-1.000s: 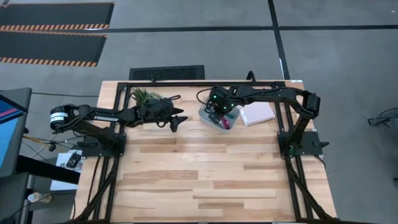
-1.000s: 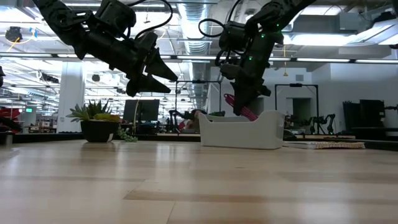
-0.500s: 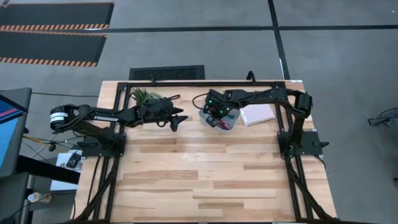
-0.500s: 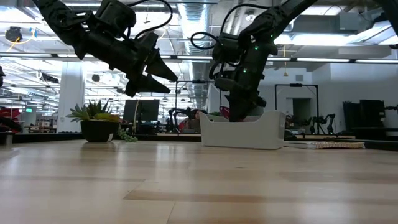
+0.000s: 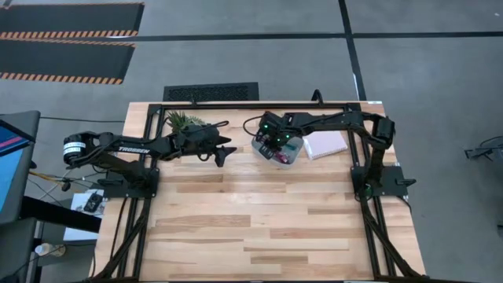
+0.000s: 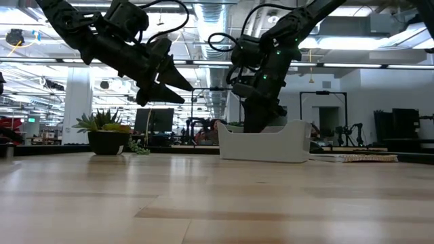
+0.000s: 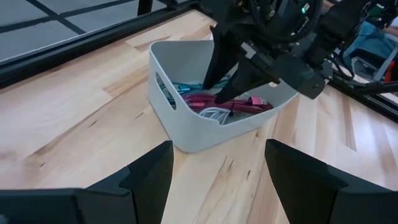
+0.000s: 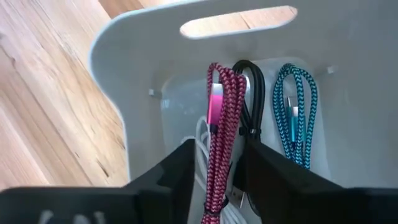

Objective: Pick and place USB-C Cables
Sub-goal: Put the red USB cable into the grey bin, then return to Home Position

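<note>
My right gripper [image 5: 275,145] reaches down into the pale clear bin [image 7: 186,124], letting go of the maroon-red cable [image 8: 221,124]. The black cable [image 8: 252,93], teal cable [image 8: 292,118] and white-grey cable [image 8: 200,140] lie on the bin floor beside it. In the low view the bin wall [image 6: 264,144] hides the fingertips and all the cables. My left gripper [image 5: 223,151] hangs open in the air to the bin's left, above the table, touching nothing; its fingers frame the bin in the left wrist view [image 7: 217,180]. My right gripper has the maroon-red cable bundle loose between its two opening fingers near one end [image 8: 216,186], and the fingers run along the bundle's length. It comes from above, slanting down into the bin. The rest of the bundle [image 7: 239,102] lies low in the bin on the other cables.
A potted plant [image 5: 182,120] stands at the far-left part of the table, behind my left arm. A white flat pad [image 5: 326,144] lies right of the bin. A black frame rail [image 5: 236,104] runs along the far edge. Bare wood [image 5: 267,220] spreads toward the near edge.
My right gripper has gone down from above the bin's rim into the bin, shifting slightly toward the table's left and carrying the maroon-red cable with it. The cable hung clear above the rim before and is now low inside the bin.
</note>
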